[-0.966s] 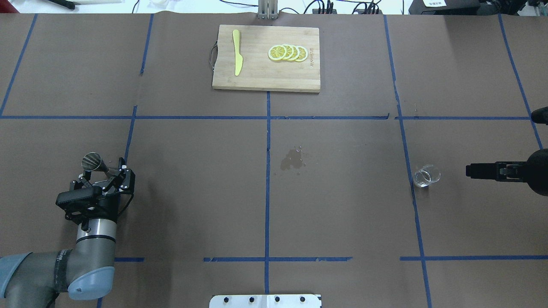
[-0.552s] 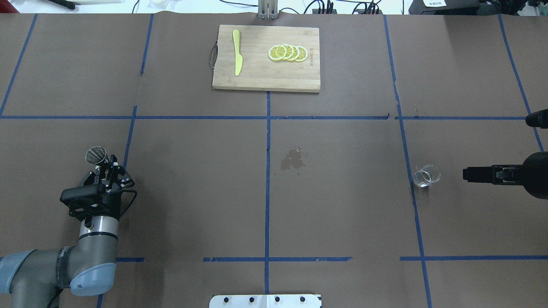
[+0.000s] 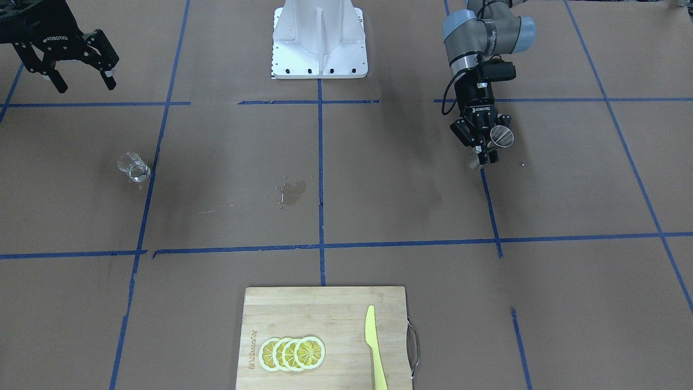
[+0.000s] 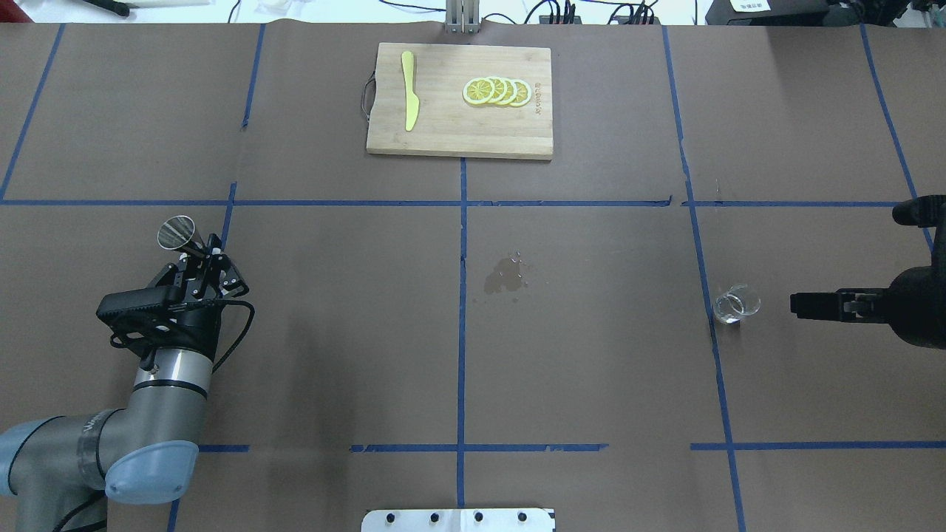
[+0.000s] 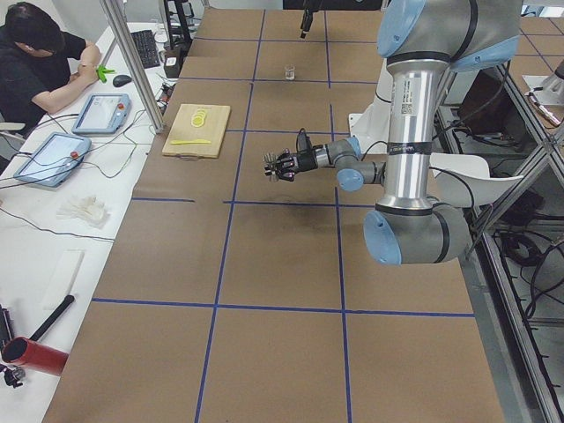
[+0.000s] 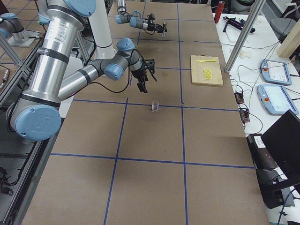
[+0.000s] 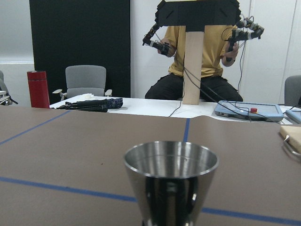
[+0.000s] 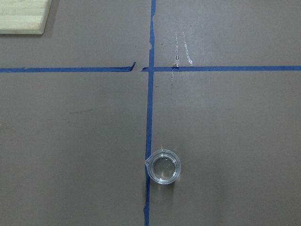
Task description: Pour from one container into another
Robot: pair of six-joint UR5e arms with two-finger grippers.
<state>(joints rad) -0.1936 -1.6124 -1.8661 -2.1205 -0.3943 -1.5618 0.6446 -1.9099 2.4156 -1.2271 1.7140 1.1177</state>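
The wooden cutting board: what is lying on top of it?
A yellow knife and four overlapping lemon slices lie on the cutting board. Each slice hides part of the next.

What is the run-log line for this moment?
left gripper: shut on jigger, in air | right gripper: open, apart from cup | cup: upright, not held | pour: not begun

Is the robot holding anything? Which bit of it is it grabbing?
Yes. The left hand grips the metal jigger by its lower half, under the top cone. The right hand is open and empty, apart from the glass cup.
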